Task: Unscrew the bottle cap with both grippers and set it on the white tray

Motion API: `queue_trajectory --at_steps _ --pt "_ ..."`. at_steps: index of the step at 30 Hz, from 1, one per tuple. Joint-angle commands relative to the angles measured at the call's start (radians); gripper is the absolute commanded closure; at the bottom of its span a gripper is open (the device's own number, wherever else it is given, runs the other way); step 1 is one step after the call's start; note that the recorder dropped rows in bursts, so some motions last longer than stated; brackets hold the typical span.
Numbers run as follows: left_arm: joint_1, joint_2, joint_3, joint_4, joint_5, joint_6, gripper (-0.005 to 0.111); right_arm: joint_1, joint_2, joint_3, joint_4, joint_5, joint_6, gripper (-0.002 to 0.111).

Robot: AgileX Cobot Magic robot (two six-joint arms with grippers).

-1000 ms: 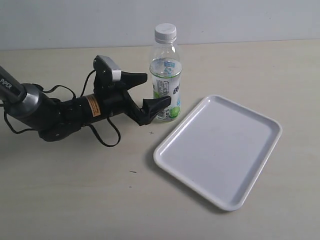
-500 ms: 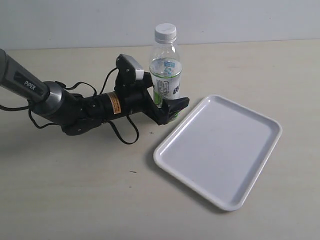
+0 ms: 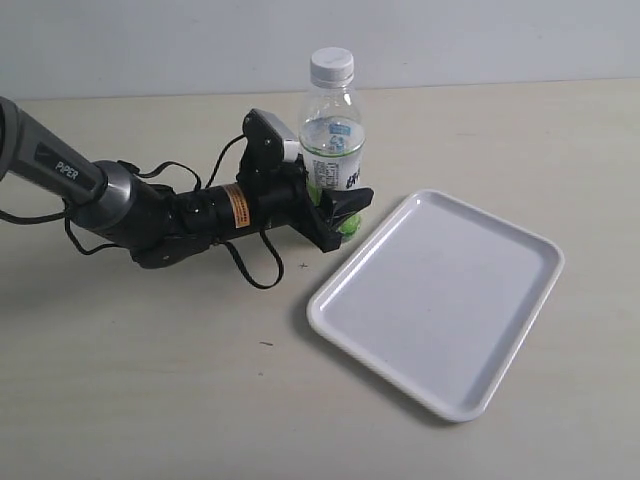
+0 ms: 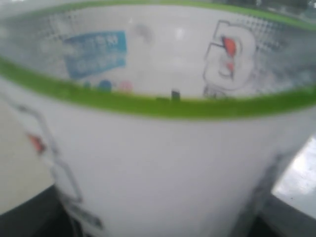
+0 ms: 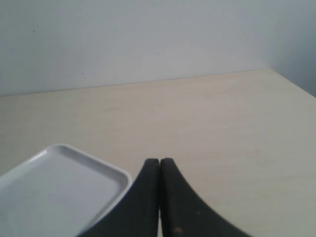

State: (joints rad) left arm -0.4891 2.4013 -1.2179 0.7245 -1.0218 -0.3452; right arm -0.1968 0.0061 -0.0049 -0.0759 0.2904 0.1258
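The clear bottle with its white-and-green label stands upright at the back of the table, the white bottle cap screwed on top. My left gripper reaches in low from the left, its jaws closed against the bottle's lower labelled body. The near finger presses the front; the far one is hidden behind. In the left wrist view the label fills the picture. The white tray lies to the bottle's right. My right gripper is shut and empty, beside a tray corner; the exterior view does not show it.
The left arm with its looping black cables lies low across the table's left side. A pale wall runs behind the table. Bare tabletop stretches beyond the right gripper.
The left gripper slid right until its jaws straddled the bottle's lower body, then closed in from wide open onto it. The bottle and tray stayed in place.
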Motion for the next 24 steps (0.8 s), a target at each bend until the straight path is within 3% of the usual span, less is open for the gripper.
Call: queue_trajectory --at_steps 1,7,13,24 --pt "0.002 -0.008 -0.006 0.000 -0.004 0.010 0.106 -0.007 -0.005 0.005 -0.001 -0.008 0.002 0.108" --pt "0.008 -0.058 -0.006 0.106 0.013 0.028 0.107 -0.007 -0.005 0.005 -0.001 -0.008 0.002 0.108" --pt "0.010 -0.141 0.002 0.165 0.238 -0.026 0.107 -0.007 -0.005 0.005 -0.001 -0.008 0.002 0.108" --pt "0.010 -0.146 0.007 0.222 0.241 -0.030 0.107 -0.007 -0.005 0.005 -0.001 -0.006 0.002 0.108"
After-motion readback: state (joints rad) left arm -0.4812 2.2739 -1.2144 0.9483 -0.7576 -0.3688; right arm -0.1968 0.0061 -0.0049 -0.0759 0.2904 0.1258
